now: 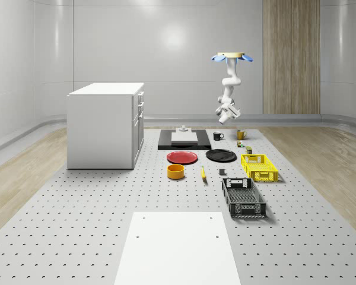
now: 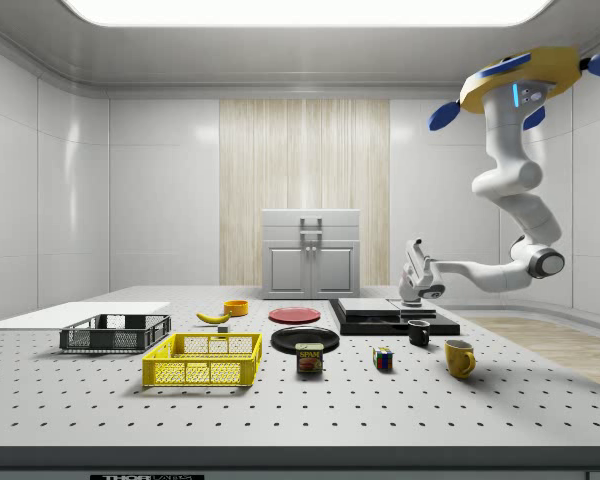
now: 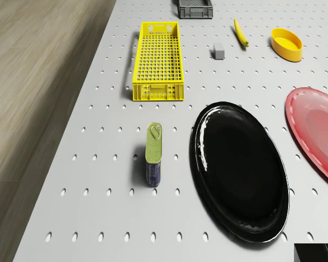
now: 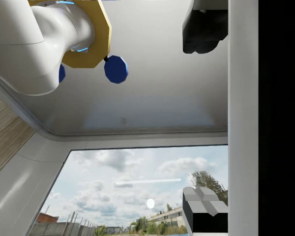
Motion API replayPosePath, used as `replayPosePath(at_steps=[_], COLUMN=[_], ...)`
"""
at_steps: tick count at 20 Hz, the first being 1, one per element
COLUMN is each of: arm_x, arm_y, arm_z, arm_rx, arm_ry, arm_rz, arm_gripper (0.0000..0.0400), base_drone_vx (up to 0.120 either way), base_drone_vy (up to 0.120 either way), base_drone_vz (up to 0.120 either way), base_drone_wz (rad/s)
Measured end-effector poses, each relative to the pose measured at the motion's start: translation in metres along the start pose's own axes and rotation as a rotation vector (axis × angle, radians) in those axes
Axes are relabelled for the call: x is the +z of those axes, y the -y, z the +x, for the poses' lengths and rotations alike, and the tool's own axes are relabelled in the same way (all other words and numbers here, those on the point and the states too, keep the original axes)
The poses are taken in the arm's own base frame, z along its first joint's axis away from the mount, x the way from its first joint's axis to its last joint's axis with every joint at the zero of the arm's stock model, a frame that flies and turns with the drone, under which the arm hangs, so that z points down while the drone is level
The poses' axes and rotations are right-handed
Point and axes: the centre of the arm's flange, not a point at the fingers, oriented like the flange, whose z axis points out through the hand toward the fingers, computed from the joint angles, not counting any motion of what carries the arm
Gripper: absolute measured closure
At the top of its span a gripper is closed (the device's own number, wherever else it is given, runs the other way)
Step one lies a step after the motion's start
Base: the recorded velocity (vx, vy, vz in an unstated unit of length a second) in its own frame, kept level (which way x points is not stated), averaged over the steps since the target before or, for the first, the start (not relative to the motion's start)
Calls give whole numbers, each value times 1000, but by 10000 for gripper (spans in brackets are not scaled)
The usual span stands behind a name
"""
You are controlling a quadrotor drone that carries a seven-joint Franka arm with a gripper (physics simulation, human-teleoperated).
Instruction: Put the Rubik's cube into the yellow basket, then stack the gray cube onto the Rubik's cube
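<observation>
We are hovering high above the table's (image 1: 77,237) far edge; our gripper (image 2: 416,262), fingers spread, is hanging over the black mug (image 2: 419,333).

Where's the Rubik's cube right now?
In the side view the Rubik's cube sits on the table right of centre, between the Spam can and the yellow mug, in front of the black mug.
</observation>
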Motion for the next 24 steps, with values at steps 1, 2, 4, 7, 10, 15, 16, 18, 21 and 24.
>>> replayPosePath(at_steps=[1,2,4,7,10,15,16,18,21,24], arm_x=[1,5,20,59,98,135,140,146,152,155], arm_y=[10,21,41,63,68,63,62,60,57,56], arm_z=[-10,-21,-42,-65,-71,-68,-67,-65,-63,-62], arm_rx=[-3,-7,-14,-25,-34,-47,-49,-52,-56,-58], arm_ry=[-101,-212,-451,-808,-1092,-1368,-1401,-1451,-1501,-1529], arm_rz=[-101,-212,-452,-811,-1097,-1371,-1403,-1452,-1499,-1527], arm_gripper=[0,0,0,0,0,0,0,0,0,0], base_drone_vx=[120,120,120,120,120,120,120,120,120,13], base_drone_vy=[0,0,0,0,0,0,0,0,0,0], base_drone_vz=[-120,-120,-120,-120,-120,-120,-120,-120,-120,-120], base_drone_wz=[0,0,0,0,0,0,0,0,0,0])
